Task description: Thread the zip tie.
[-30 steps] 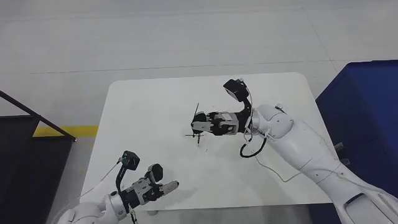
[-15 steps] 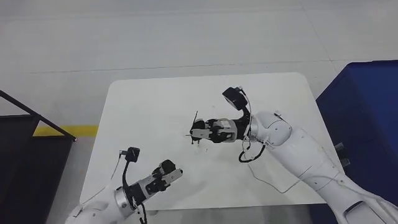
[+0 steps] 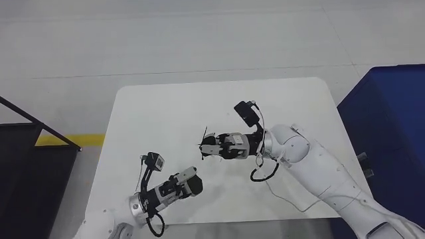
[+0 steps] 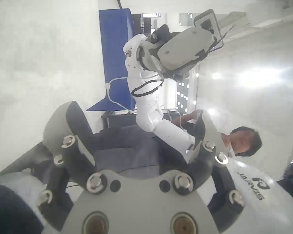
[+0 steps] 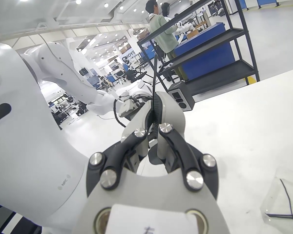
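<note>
**Right end effector (image 5: 155, 103) grips the zip tie (image 5: 154, 79) at mid-desk; left end effector (image 3: 188, 184) open well in from the front edge**

Your right end effector is clenched on the zip tie. Its two fingers press flat against the strap low down, so a long free length stands up clear of the fingertips. From above, this grip sits over the middle of the desk (image 3: 153, 119). Held this way, I judge, the strap cannot twist between the pads, and the free length is offered where the other arm can reach it. The strap is too thin for me to tell whether the upper end is the head or the tail.

Your left end effector is over the desk, well in from its front edge, on the front left corner's side, a short way from the zip tie. Its fingers are spread wide with nothing between them. That looks like readiness to take the free end for threading, a step not yet begun.

One container is in sight. A clear bag (image 5: 271, 200) lies flat on the desk near the right end effector. Thin black strands (image 5: 288, 200) cross each other on or inside it, possibly spare ties. I cannot tell whether they are in the bag or lying on top, nor where the bag sits against the desk's edges.
</note>
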